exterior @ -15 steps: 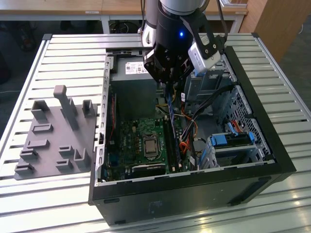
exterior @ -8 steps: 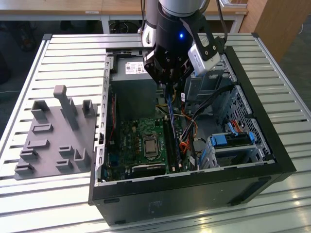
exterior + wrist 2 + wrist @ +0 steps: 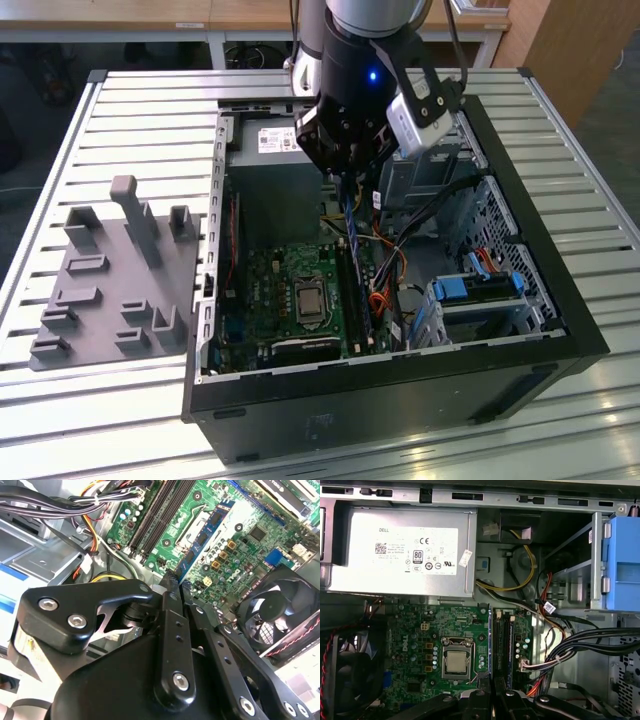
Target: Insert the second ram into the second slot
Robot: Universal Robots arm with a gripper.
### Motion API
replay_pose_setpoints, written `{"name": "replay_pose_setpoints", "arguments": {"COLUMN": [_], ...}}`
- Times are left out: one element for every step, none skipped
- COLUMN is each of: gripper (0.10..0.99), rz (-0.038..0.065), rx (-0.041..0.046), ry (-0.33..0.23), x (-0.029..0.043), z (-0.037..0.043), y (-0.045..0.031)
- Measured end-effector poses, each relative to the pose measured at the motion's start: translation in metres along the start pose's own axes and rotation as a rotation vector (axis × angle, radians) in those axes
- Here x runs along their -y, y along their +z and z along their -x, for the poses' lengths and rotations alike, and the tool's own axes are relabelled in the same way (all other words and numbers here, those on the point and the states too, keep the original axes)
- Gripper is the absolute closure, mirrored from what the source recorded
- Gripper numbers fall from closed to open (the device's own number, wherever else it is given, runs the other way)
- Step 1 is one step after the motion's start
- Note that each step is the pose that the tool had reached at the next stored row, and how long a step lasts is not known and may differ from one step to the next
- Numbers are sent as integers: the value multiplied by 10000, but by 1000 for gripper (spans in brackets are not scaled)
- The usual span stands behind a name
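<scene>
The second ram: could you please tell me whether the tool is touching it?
Touching. The second wrist view shows the tool clamped on one end of the second ram.

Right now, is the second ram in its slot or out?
Out: the tool grips the second ram above the motherboard, not in the slots.

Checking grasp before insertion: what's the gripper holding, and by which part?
The second ram, pinched between the fingers at one short end; the rest of the stick points toward the motherboard.

The jaws apparently hold the second ram (image 3: 350,226) over the motherboard (image 3: 265,287).
</scene>
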State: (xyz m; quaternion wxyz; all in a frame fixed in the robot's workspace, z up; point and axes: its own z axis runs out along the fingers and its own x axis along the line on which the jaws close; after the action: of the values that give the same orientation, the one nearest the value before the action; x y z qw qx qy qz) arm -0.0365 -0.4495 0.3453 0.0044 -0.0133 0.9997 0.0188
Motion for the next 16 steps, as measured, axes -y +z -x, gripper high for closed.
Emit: {"name": "replay_pose_setpoints", "arguments": {"gripper": [945, 945, 945, 945, 945, 945, 945, 945, 945, 945, 945, 945, 945, 945, 945, 945], "rz": [0, 1, 0, 0, 0, 0, 0, 1, 0, 0, 0, 1, 0, 0, 0, 0], "rx": [0, 0, 0, 0, 0, 0, 0, 0, -1, -1, 0, 0, -1, 0, 0, 0], "ry": [0, 0, 0, 0, 0, 0, 0, 0, 0, 0, 0, 0, 0, 0, 0, 0], "x": [0, 1, 1, 2, 2, 2, 3, 3, 3, 4, 4, 5, 5, 5, 5, 6], "z": [0, 0, 0, 0, 0, 0, 0, 0, 0, 0, 0, 0, 0, 0, 0, 0], "y": [2, 5, 7, 9, 10, 12, 14, 17, 19, 21, 23, 25, 27, 29, 30, 33]}}
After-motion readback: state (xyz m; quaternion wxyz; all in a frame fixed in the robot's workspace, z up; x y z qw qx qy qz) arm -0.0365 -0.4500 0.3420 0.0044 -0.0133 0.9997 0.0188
